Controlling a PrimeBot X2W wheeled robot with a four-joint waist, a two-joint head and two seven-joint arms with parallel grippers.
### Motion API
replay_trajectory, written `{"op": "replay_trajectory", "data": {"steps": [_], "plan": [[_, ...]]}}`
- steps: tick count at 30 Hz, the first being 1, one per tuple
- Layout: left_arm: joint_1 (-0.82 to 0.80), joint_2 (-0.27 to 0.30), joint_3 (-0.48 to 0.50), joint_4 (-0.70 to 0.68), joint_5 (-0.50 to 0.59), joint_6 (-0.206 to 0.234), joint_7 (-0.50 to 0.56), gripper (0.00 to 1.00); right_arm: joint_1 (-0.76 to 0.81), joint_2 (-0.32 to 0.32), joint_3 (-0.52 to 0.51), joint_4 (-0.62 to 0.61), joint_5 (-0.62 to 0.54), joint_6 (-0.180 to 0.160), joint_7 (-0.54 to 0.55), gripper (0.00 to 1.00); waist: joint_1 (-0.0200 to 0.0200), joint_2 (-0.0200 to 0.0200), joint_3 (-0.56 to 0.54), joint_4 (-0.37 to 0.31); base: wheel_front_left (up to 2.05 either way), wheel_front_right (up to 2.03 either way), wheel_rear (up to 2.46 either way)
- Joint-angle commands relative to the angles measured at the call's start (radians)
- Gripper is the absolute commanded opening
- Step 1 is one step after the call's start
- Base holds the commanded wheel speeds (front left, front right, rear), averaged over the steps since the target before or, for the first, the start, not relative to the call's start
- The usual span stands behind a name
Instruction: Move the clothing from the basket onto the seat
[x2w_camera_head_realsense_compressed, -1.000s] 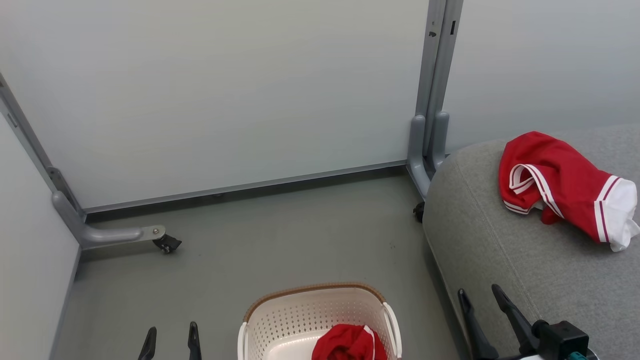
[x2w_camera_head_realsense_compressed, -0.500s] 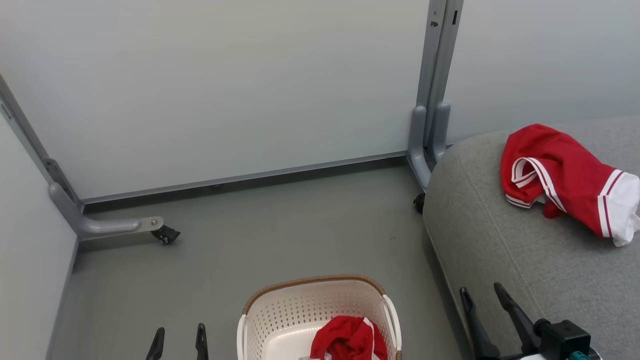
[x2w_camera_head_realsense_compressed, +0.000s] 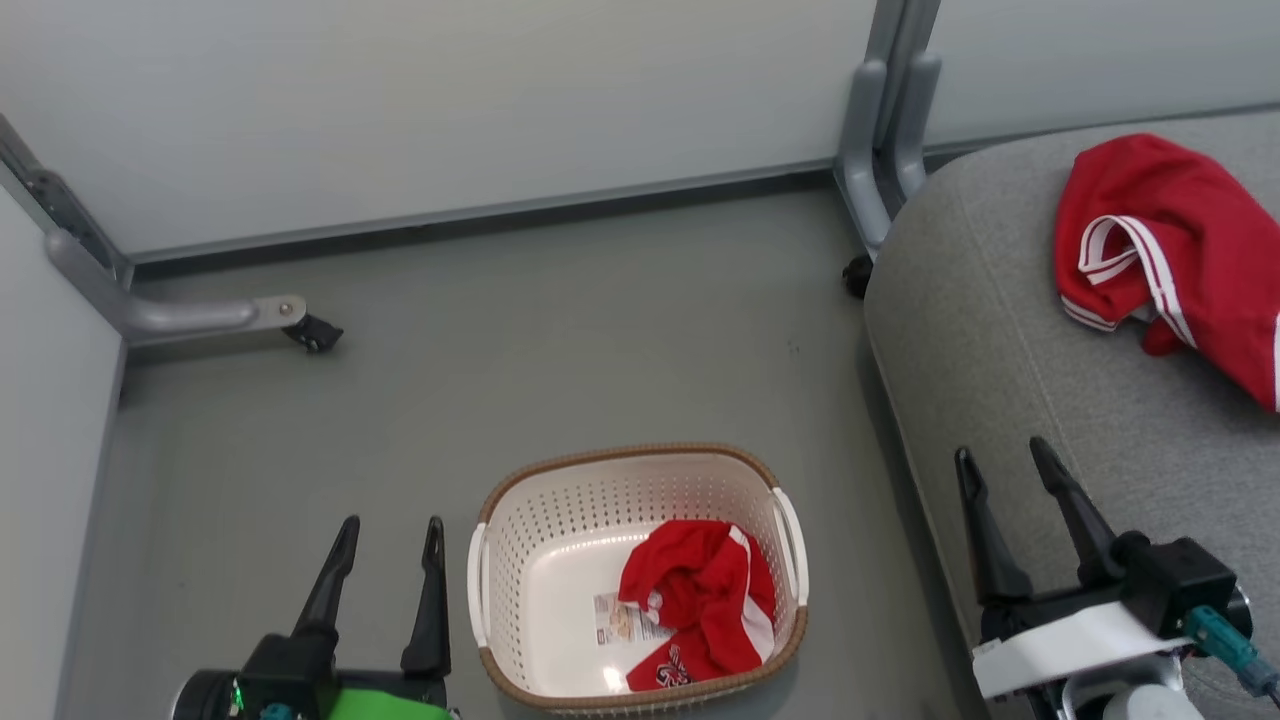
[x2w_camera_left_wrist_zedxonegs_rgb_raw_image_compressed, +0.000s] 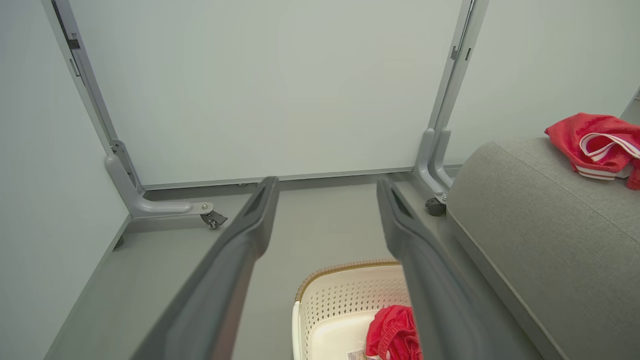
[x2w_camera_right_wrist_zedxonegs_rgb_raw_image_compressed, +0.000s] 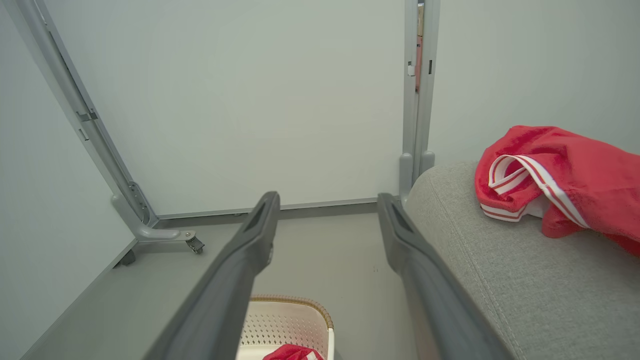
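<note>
Basket (x2w_camera_head_realsense_compressed: 520, 495) holding one red garment (x2w_camera_head_realsense_compressed: 705, 600), paper tag (x2w_camera_head_realsense_compressed: 620, 617) beside it

On my head feed I see a plain grey floor (x2w_camera_head_realsense_compressed: 560, 330) across the middle of the frame, closed off along the top by pale partition panels (x2w_camera_head_realsense_compressed: 450, 90). A grey metal post (x2w_camera_head_realsense_compressed: 888, 120) stands at upper right, with a black caster (x2w_camera_head_realsense_compressed: 856, 277) at its base. At the left edge a grey metal foot (x2w_camera_head_realsense_compressed: 190, 316) lies along the floor, ending in a second caster (x2w_camera_head_realsense_compressed: 312, 334).
</note>
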Motion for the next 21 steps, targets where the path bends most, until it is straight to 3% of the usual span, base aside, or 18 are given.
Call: {"op": "replay_trajectory", "data": {"steps": [1,10,16,21], "plan": [[-0.06,0.001,-0.004,0.006,0.034,-0.012,0.0,1.0,-0.039,-0.004,-0.014,-0.01,-0.008,-0.001,-0.002,1.0,0.0,0.0,0.199,0.015,0.0,0.0,0.0],[-0.371,0.035,-0.14,0.184,0.139,-0.062,0.0,1.0,-0.231,-0.004,-0.068,-0.08,-0.061,-0.001,-0.003,1.0,0.0,0.0,0.494,0.022,0.0,0.0,0.0],[-0.631,0.083,-0.364,0.413,0.139,-0.067,0.0,1.0,-0.314,-0.007,-0.095,-0.137,-0.068,-0.001,-0.002,1.0,0.0,0.0,0.65,0.007,0.0,0.0,0.0],[-0.837,0.099,-0.583,0.592,0.061,-0.067,0.0,1.0,-0.355,-0.02,-0.093,-0.188,-0.098,-0.001,-0.002,1.0,0.0,0.0,0.762,-0.005,0.0,0.0,0.0]]}}
